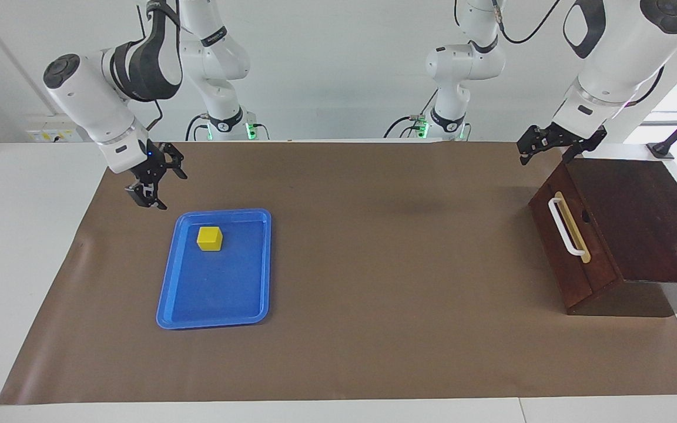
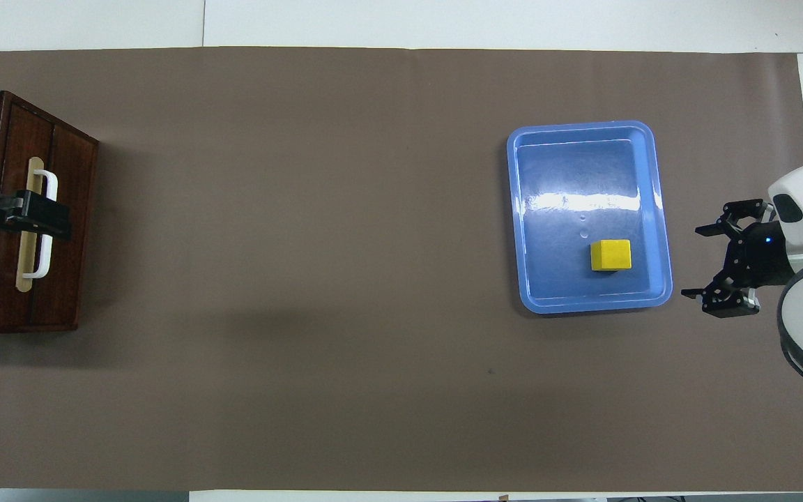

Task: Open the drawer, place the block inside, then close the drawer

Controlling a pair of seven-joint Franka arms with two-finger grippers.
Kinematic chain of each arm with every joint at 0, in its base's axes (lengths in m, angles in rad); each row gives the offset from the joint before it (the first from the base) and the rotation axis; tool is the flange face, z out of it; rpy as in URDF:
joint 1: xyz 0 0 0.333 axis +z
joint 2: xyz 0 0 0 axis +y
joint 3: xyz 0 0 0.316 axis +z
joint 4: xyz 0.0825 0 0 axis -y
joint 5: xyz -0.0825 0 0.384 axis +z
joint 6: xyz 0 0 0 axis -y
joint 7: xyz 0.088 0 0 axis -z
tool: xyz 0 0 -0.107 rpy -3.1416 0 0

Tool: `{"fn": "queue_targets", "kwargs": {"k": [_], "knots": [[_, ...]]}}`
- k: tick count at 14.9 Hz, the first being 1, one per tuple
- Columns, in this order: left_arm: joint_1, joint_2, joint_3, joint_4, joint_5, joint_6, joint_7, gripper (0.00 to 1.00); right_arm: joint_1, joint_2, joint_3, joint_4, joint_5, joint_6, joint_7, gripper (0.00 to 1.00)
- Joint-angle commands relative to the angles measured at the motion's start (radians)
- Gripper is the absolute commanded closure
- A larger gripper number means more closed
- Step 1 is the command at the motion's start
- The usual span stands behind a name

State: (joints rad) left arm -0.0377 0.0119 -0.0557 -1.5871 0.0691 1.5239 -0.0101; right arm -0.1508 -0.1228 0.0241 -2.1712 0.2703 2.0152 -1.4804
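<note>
The drawer (image 1: pixel 550 247) is shut in its dark wooden box (image 1: pixel 638 217) at the left arm's end of the table, with its white bar handle (image 1: pixel 565 226) facing the table's middle. It also shows in the overhead view (image 2: pixel 42 300). My left gripper (image 1: pixel 545 157) is open and up in the air over the drawer's front; in the overhead view (image 2: pixel 28 216) it covers the handle (image 2: pixel 46 265). The yellow block (image 1: pixel 210 238) (image 2: pixel 610 254) lies in a blue tray (image 1: pixel 215 320) (image 2: pixel 583 125). My right gripper (image 1: pixel 162 185) (image 2: pixel 691 261) is open and empty, raised over the mat beside the tray.
A brown mat (image 1: pixel 374 264) covers the table between the tray and the box. The tray holds only the block, at the end nearer the robots. The white table edge runs along the mat on all sides.
</note>
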Motion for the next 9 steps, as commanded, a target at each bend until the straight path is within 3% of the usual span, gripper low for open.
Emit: {"fn": "queue_targets", "kwargs": {"k": [1, 5, 9], "knots": [[-0.044, -0.006, -0.003, -0.051, 0.09, 0.09, -0.013, 0.0, -0.018, 0.043, 0.005, -0.053, 0.085, 0.08, -0.128, 0.0], [-0.091, 0.057, -0.004, -0.082, 0.205, 0.18, -0.013, 0.0, -0.035, 0.118, 0.007, -0.082, 0.171, 0.199, -0.325, 0.0], [-0.13, 0.14, -0.003, -0.117, 0.301, 0.268, -0.013, 0.0, -0.02, 0.123, 0.007, -0.128, 0.343, 0.272, -0.431, 0.0]]}}
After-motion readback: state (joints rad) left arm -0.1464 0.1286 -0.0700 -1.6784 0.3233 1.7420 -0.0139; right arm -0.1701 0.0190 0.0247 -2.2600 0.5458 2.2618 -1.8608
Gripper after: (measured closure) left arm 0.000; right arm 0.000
